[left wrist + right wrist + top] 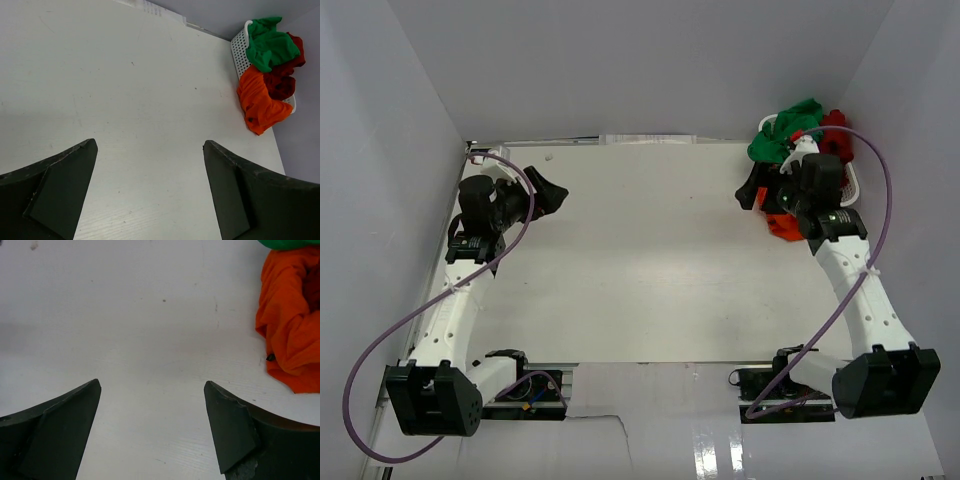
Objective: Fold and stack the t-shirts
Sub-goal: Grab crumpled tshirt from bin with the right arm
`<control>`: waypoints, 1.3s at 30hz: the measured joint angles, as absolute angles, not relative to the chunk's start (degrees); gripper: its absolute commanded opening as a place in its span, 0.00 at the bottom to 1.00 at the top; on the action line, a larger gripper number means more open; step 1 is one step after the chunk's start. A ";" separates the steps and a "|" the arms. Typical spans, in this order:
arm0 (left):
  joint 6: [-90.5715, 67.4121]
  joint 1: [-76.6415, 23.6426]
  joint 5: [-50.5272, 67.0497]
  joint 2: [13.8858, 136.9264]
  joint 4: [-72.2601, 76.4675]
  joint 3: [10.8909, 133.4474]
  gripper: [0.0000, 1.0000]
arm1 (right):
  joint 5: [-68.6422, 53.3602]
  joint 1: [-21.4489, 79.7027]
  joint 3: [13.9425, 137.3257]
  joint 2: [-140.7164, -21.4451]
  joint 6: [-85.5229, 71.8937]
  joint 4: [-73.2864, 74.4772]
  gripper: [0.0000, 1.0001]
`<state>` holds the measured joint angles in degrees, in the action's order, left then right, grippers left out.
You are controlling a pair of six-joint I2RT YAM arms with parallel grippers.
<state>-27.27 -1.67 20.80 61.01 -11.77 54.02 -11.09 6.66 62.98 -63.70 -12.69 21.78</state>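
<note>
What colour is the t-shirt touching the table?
The t-shirt is orange; the left wrist view shows it best.

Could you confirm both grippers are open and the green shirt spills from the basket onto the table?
No: the orange shirt spills from the basket onto the table, per the left wrist view; left gripper and right gripper are open.

Bright green cloth t-shirt (270,47), plain; orange cloth t-shirt (260,102), plain; dark red cloth t-shirt (281,82), plain. White plastic lattice basket (239,52), grid of small holes. Flat table surface (125,100) white.
</note>
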 measured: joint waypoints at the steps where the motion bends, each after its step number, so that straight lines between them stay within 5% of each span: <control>1: -27.35 -1.67 20.82 61.58 -11.86 54.02 0.98 | -9.72 6.83 64.31 -65.58 -12.38 22.85 0.90; 5: -27.75 -1.67 20.84 63.46 -12.27 54.02 0.98 | 0.51 7.20 78.76 -80.84 -10.94 28.99 1.00; 18: -27.44 -1.67 20.58 62.89 -13.13 54.02 0.98 | 13.65 5.82 128.84 -127.48 -6.83 38.98 0.96; 24: -27.42 -1.67 21.17 62.92 -13.13 54.00 0.98 | 14.22 4.86 131.15 -129.95 -6.66 39.13 0.91; 27: -27.42 -1.67 21.30 63.05 -13.10 53.98 0.98 | 14.24 4.45 130.67 -130.34 -6.74 38.70 0.77; 36: -27.18 -1.67 21.41 64.40 -13.47 53.98 0.98 | 13.69 4.03 130.23 -132.20 -7.01 38.46 0.73; 39: -27.03 -1.67 21.41 64.40 -13.50 53.98 0.98 | 13.08 4.05 129.88 -132.53 -6.81 38.44 0.29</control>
